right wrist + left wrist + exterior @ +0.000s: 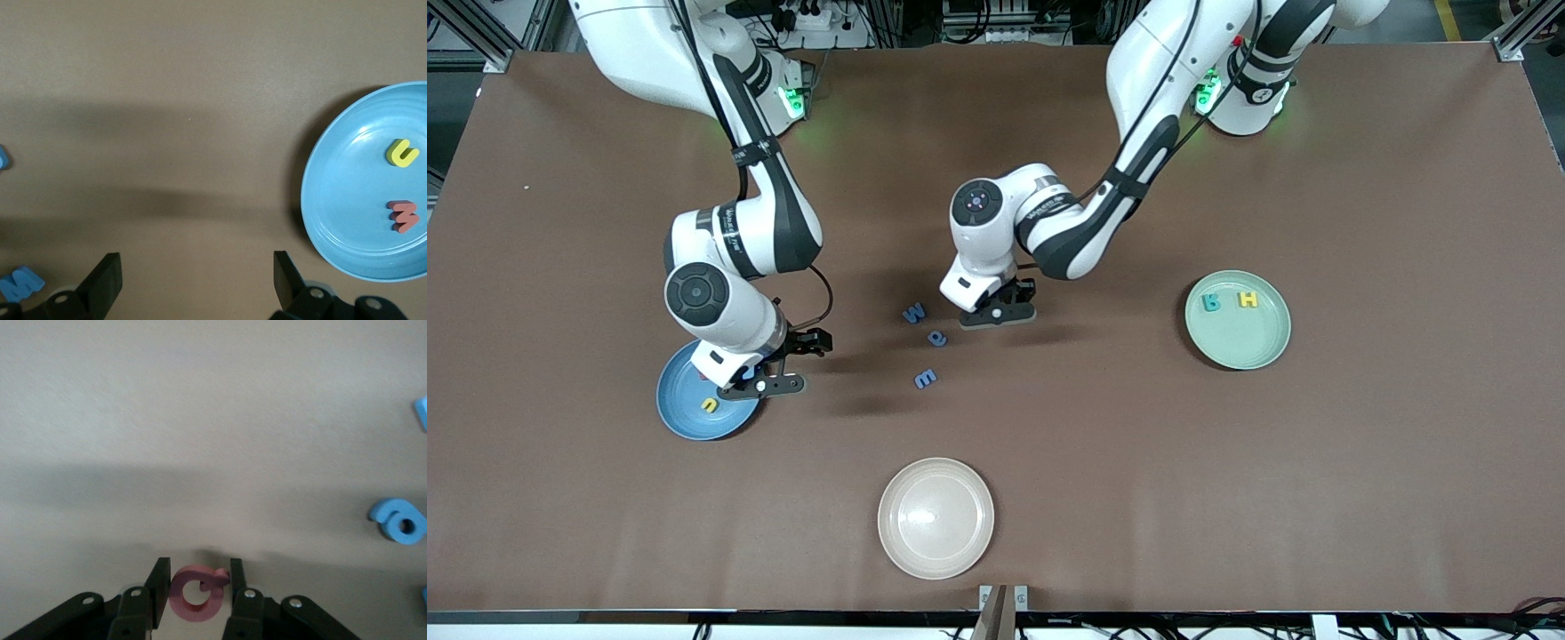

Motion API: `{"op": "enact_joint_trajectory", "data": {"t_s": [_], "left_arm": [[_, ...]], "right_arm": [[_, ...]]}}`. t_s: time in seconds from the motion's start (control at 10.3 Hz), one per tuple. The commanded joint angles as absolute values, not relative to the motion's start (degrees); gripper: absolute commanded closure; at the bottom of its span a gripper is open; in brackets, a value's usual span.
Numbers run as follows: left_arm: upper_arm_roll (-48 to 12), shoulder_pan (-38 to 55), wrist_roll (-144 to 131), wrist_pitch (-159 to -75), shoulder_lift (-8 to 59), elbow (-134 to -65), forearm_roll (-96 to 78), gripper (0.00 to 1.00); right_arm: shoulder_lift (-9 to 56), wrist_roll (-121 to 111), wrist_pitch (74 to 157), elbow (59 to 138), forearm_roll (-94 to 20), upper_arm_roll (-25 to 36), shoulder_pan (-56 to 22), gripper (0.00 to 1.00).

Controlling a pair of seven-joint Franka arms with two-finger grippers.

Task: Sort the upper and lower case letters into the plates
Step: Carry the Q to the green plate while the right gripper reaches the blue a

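One red letter [197, 593] is pinched between the narrowed fingers of the left gripper [197, 592], carried toward the mint plate [1270, 351], while the right gripper [195, 280] is held wide and empty beside the blue plate [333, 200].

My work surface is a brown table [1227, 498]. A cream-beige plate [935, 518] rests on it, at the edge nearest the front camera, about midway between both ends. It sits upright, with nothing visibly inside it as far as I can tell.
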State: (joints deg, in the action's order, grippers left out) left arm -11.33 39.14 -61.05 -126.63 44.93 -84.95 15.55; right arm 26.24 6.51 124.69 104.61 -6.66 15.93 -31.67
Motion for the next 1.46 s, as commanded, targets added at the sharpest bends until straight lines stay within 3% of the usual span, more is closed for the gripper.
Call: {"op": "enact_joint_trajectory", "data": {"t_s": [0.0, 0.49, 0.78, 1.07, 1.36], "left_arm": [[-11.7, 34.9, -49.8, -120.2, 40.4, -85.6, 13.5, 0.72], [-11.4, 22.3, -16.9, -104.2, 29.3, -87.9, 12.9, 0.72], [-11.5, 14.5, -4.9, -103.5, 19.8, -99.0, 13.1, 0.72], [-11.8, 8.3, 0.9, -108.0, 11.5, -111.8, 12.7, 0.72], [-11.8, 0.0, 8.9, -123.8, 8.3, -126.3, 10.5, 0.72]], "right_arm": [[24.3, 7.5, 125.0, 106.1, -6.9, 14.7, -30.5, 0.00], [25.3, 8.8, 125.3, 104.1, -7.4, 14.4, -33.1, 0.00], [30.2, 10.0, 124.7, 95.8, -11.2, 14.4, -37.0, 0.00], [36.4, 6.5, 125.1, 88.0, -11.1, 14.4, -43.0, 0.00], [37.4, -8.8, 129.1, 91.1, -11.2, 12.8, -45.7, 0.00]]}}
